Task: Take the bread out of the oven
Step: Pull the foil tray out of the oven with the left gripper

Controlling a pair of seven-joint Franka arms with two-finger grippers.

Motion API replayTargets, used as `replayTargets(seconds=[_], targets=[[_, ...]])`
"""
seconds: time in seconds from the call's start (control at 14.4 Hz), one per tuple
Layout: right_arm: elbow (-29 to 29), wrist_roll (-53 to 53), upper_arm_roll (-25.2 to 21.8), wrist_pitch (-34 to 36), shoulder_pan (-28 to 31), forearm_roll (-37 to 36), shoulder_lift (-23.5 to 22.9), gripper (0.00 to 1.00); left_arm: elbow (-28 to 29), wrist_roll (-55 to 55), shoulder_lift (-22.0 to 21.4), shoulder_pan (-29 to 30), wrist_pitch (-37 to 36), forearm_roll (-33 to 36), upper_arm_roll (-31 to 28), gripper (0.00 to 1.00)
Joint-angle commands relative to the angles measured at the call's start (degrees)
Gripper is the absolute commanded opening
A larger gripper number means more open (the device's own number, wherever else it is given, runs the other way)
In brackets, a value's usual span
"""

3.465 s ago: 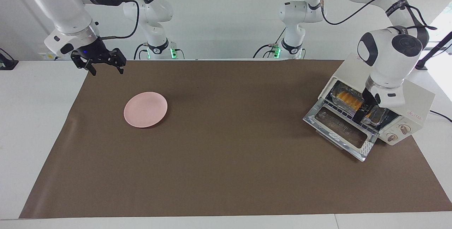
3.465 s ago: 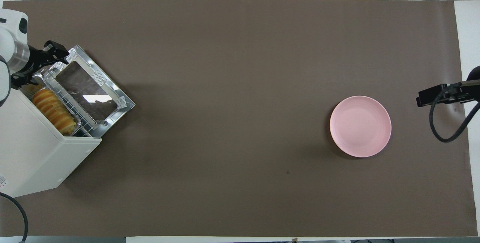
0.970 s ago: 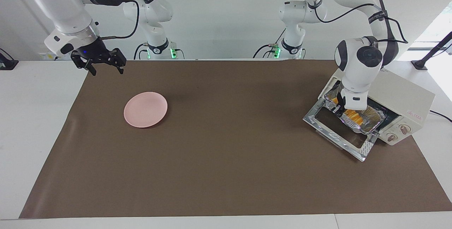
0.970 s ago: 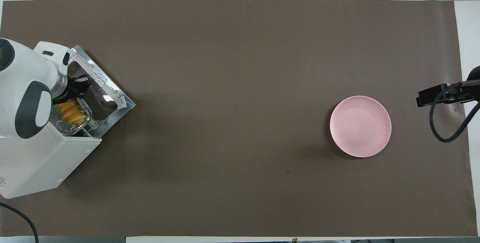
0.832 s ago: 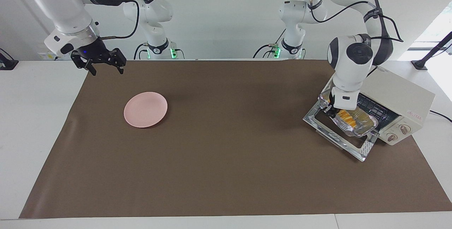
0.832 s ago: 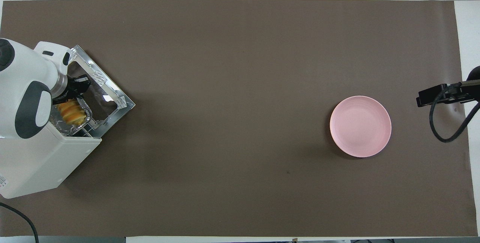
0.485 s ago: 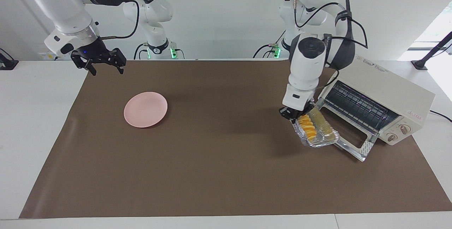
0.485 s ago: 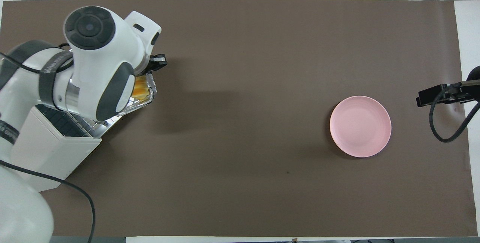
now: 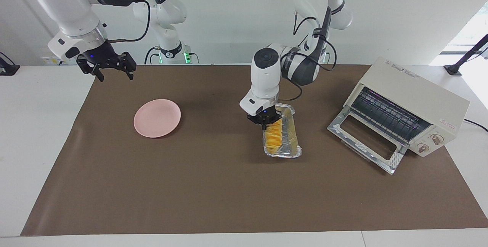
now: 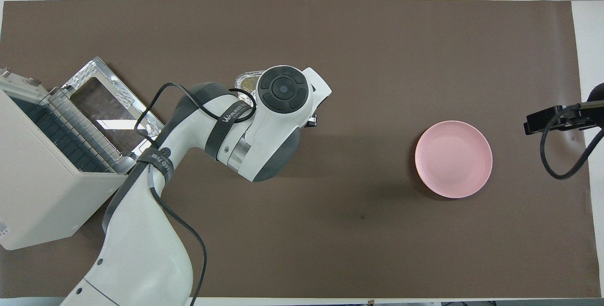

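Facing view: two white arms at a table covered by a brown mat (image 9: 236, 193).
Left gripper (image 9: 264, 122): over the middle of the mat, pointing down, its fingers clamped on the rim of the foil tray (image 9: 291, 140).
Foil tray: crinkled silver, hanging from the left gripper; whether it touches the mat I cannot tell. In the overhead view only one corner of the foil tray (image 10: 245, 80) shows past the arm's wrist.
Bread (image 9: 273, 137): a row of yellow-orange slices lying inside the tray, just below the left gripper's fingertips and out of the oven.
Oven (image 9: 413, 98): cream-white, well apart from the left gripper, toward the left arm's end of the table; its glass door (image 9: 364, 146) is dropped open and the wire rack (image 9: 385, 115) inside is bare.
Right gripper (image 9: 110, 68): up in the air over the middle of the mat's edge at the right arm's end, fingers spread apart, holding nothing; this arm waits.
Pink plate (image 9: 157, 118): on the mat, near the right gripper and below it, well apart from the tray.
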State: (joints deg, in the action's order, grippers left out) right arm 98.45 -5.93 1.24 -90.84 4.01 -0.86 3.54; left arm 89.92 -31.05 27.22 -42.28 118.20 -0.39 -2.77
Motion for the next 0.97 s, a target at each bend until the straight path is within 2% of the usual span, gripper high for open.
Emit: replayTargets(seconds=[0.0, 0.42, 0.49, 0.55, 0.69, 0.83, 0.9], targets=[[0.43, -0.67, 0.43, 0.40, 0.73, 1.03, 0.68, 1.00, -8.16, -2.08, 5.47, -3.16, -3.32, -2.42, -1.45, 0.00], [0.43, -0.75, 0.43, 0.40, 0.73, 1.03, 0.68, 1.00, -9.23, -7.98, 6.36, -5.45, -3.77, -2.51, -1.45, 0.00], [0.43, -0.67, 0.34, 0.40, 0.73, 1.03, 0.68, 1.00, -9.15, -8.06, 6.27, -5.45, -3.68, -2.51, -1.36, 0.30], [0.43, -0.75, 0.43, 0.40, 0.73, 1.03, 0.68, 1.00, -9.14, -8.24, 6.36, -5.45, -3.51, -2.51, -1.36, 0.66], [0.43, -0.75, 0.34, 0.40, 0.73, 1.03, 0.68, 1.00, -9.14, -9.81, 6.27, -5.45, -3.68, -2.51, -1.45, 1.00], [0.43, -0.66, 0.43, 0.40, 0.73, 1.03, 0.68, 1.00, -9.67, -10.96, 5.75, -5.36, -4.55, -2.51, -3.27, 1.00], [0.34, -0.66, 0.34, 0.40, 0.73, 1.03, 0.68, 1.00, -9.67, -10.79, 3.92, -4.75, -4.73, -2.94, -5.73, 1.00]])
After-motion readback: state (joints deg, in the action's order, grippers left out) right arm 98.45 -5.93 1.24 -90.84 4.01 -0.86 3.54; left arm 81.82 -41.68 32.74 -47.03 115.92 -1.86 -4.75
